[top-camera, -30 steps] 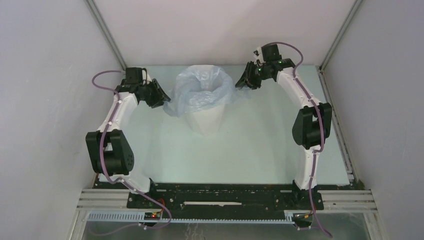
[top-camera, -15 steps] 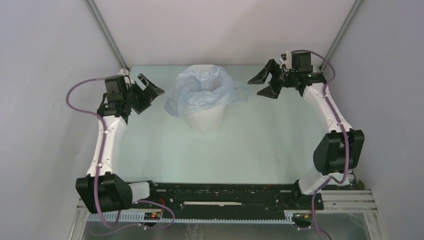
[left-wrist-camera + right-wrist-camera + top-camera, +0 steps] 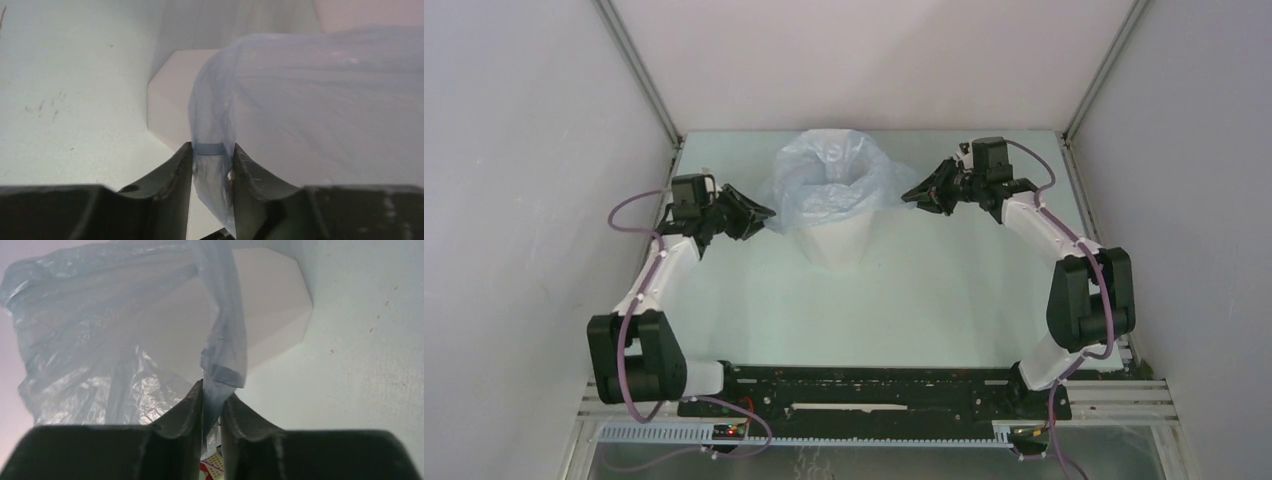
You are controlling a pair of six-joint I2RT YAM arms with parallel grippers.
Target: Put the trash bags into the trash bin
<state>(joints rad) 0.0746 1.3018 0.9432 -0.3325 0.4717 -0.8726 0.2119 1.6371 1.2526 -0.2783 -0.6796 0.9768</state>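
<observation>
The trash bin (image 3: 836, 248) stands upright at the back middle of the table. The pale blue-grey trash bag (image 3: 832, 178) sits in its mouth, with film draped over the rim. My left gripper (image 3: 760, 213) is at the bag's left edge, below the rim. In the left wrist view it (image 3: 212, 150) is closing on the bag's hem, beside the bag (image 3: 325, 100) and the bin (image 3: 167, 100). My right gripper (image 3: 912, 195) is at the bag's right edge. In the right wrist view it (image 3: 212, 391) pinches a strip of the bag (image 3: 100, 325) beside the bin (image 3: 272, 300).
White enclosure walls stand at the back and both sides, with metal corner posts. The pale table (image 3: 924, 300) stretches in front of the bin. The black base rail (image 3: 874, 395) with both arm mounts runs along the near edge.
Both grippers let go and drew outward, open, half a second ago. They have since come back in and are closing on the bag's left and right edges.
</observation>
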